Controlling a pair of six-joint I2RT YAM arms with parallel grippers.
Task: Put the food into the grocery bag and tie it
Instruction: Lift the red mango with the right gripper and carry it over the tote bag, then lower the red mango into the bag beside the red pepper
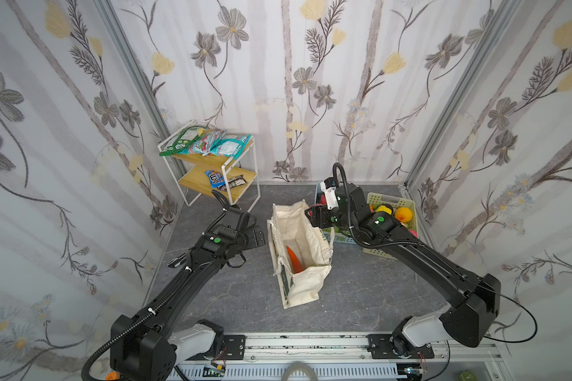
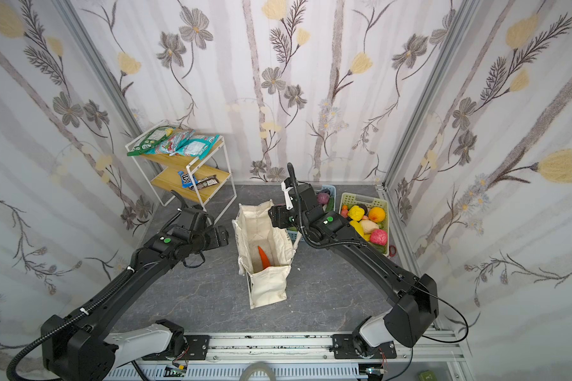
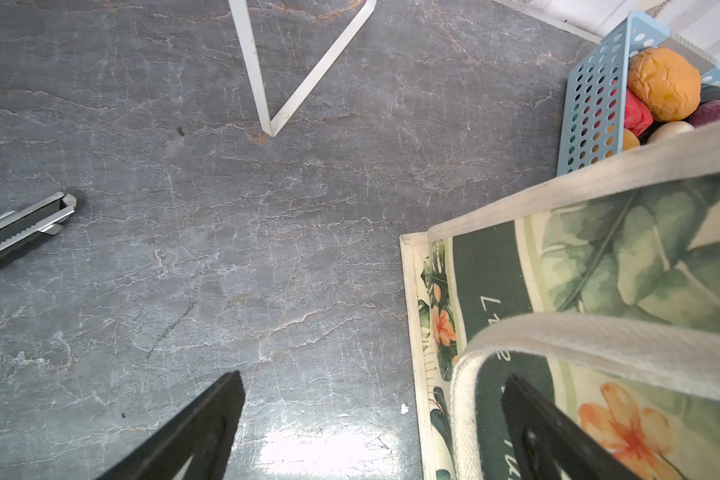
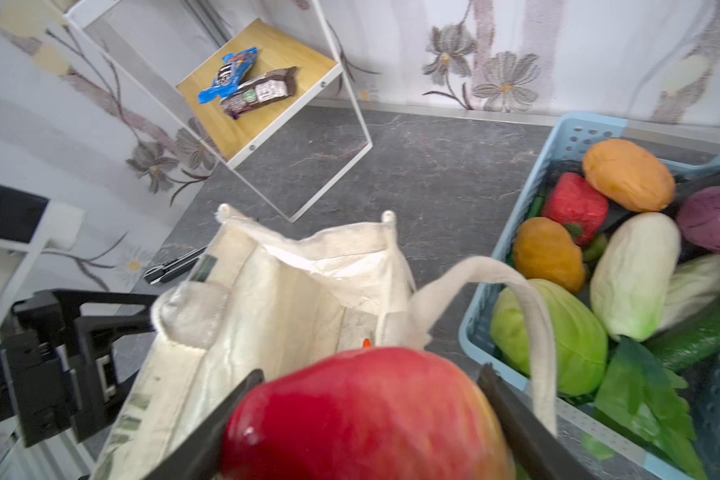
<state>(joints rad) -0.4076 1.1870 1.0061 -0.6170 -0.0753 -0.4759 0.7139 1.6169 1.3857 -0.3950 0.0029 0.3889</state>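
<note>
Partly, grocery bag (image 1: 303,290) hides carrot (image 1: 294,259).

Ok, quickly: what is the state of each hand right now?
Left hand: open, holding nothing.
Right hand: closed on a red apple.

Both top views: high at front, looking down and back over table (image 1: 360,297), near-identical pair. Left wrist cam: close, straight down beside grocery bag (image 3: 599,270). Right wrist cam: close above bag mouth, facing rear. Both wrists catch blue basket (image 4: 574,137).
</note>
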